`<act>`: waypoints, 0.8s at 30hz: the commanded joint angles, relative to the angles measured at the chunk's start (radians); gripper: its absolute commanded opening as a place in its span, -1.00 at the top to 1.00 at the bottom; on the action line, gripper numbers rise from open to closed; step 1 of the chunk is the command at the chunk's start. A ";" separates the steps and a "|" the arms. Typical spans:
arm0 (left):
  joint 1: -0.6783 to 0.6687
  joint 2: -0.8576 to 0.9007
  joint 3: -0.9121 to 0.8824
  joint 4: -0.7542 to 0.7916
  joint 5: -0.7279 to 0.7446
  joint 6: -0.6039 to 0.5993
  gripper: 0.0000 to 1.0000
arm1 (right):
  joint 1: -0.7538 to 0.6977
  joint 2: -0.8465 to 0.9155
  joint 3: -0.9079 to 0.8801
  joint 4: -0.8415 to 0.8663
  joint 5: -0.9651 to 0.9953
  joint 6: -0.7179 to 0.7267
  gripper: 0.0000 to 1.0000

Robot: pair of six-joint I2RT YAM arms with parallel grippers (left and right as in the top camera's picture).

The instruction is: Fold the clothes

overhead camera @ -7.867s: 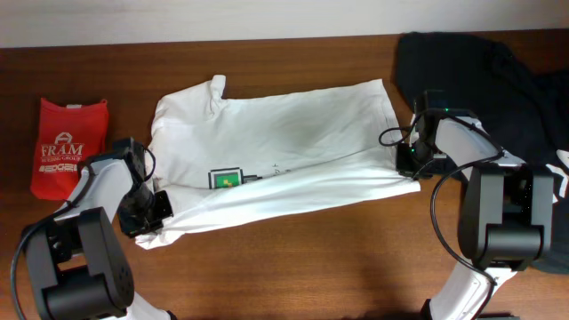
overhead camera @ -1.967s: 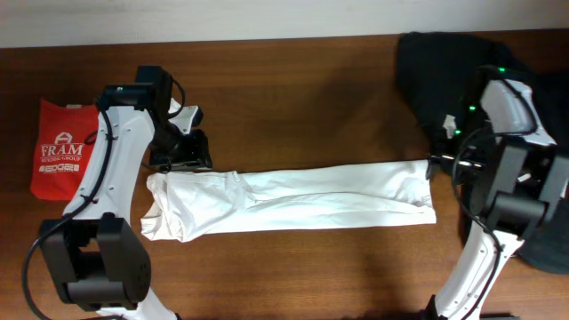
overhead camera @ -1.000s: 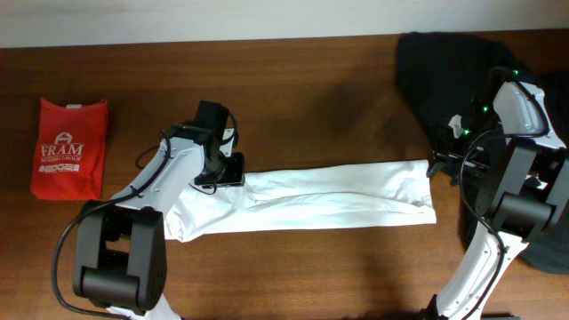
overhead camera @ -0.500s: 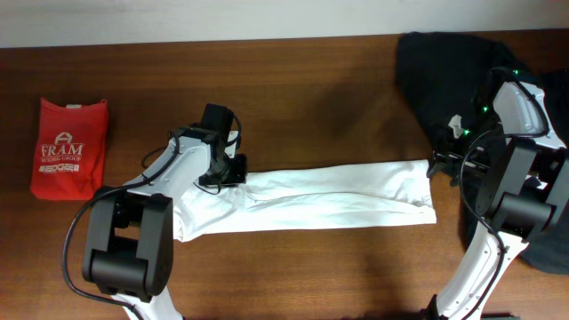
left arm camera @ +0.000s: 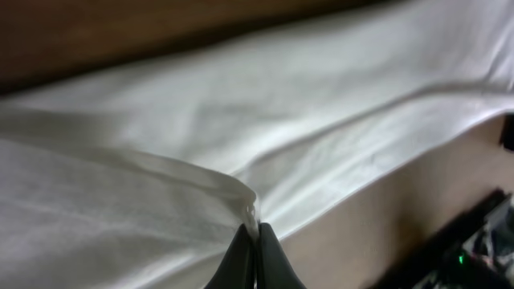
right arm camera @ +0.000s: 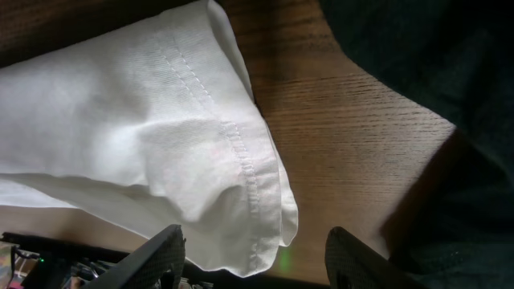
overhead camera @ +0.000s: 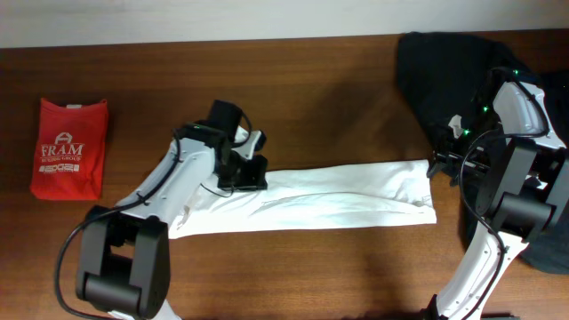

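The white T-shirt [overhead camera: 338, 194] lies folded into a long strip across the table's middle. My left gripper [overhead camera: 251, 171] is shut on a fold of its left part, which lies doubled over the strip; in the left wrist view the cloth [left arm camera: 241, 120] is pinched between the closed fingers [left arm camera: 255, 255]. My right gripper [overhead camera: 442, 164] is open and empty just past the shirt's right end; in the right wrist view its fingers [right arm camera: 165, 255] stand wide apart above the hemmed end [right arm camera: 233, 160]. The green-and-yellow mark is hidden.
A red folded shirt printed "FRAM" [overhead camera: 68, 147] lies at the far left. A big black garment [overhead camera: 462, 71] covers the back right corner and shows in the right wrist view [right arm camera: 426, 56]. The table's far edge runs along the top.
My left gripper has moved to the right along the strip, dragging the shirt's left end over with it. The right arm has risen and shifted a little, and its gripper has opened wider.
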 commanded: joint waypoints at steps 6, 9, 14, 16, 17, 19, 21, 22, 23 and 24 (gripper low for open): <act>-0.121 -0.010 0.009 -0.029 0.033 0.060 0.99 | 0.005 -0.040 -0.004 -0.007 -0.013 -0.012 -0.20; -0.140 -0.010 0.009 -0.064 0.033 0.066 0.99 | 0.005 -0.040 -0.004 -0.008 -0.012 -0.012 -0.20; -0.143 -0.010 0.009 -0.175 -0.014 0.066 0.99 | 0.005 -0.040 -0.004 -0.008 -0.012 -0.012 -0.20; -0.143 -0.010 0.009 -0.210 -0.051 0.066 0.99 | 0.005 -0.040 -0.004 -0.008 -0.012 -0.013 -0.20; -0.143 -0.010 0.009 -0.230 -0.061 0.066 0.99 | 0.005 -0.040 -0.004 -0.008 -0.012 -0.012 -0.20; -0.143 -0.010 0.009 -0.270 -0.061 0.085 0.99 | 0.005 -0.040 -0.004 -0.008 -0.013 -0.012 -0.20; -0.143 -0.010 0.009 -0.269 -0.062 0.107 0.91 | 0.005 -0.040 -0.004 -0.008 -0.013 -0.012 -0.20; -0.143 -0.010 0.009 -0.255 -0.066 0.107 0.65 | 0.005 -0.040 -0.004 -0.008 -0.013 -0.012 -0.21; -0.142 -0.010 0.009 -0.229 -0.074 0.106 0.46 | 0.005 -0.040 -0.004 -0.008 -0.013 -0.012 -0.20; -0.140 -0.010 0.009 -0.198 -0.085 0.106 0.40 | 0.005 -0.040 -0.004 -0.008 -0.013 -0.012 -0.20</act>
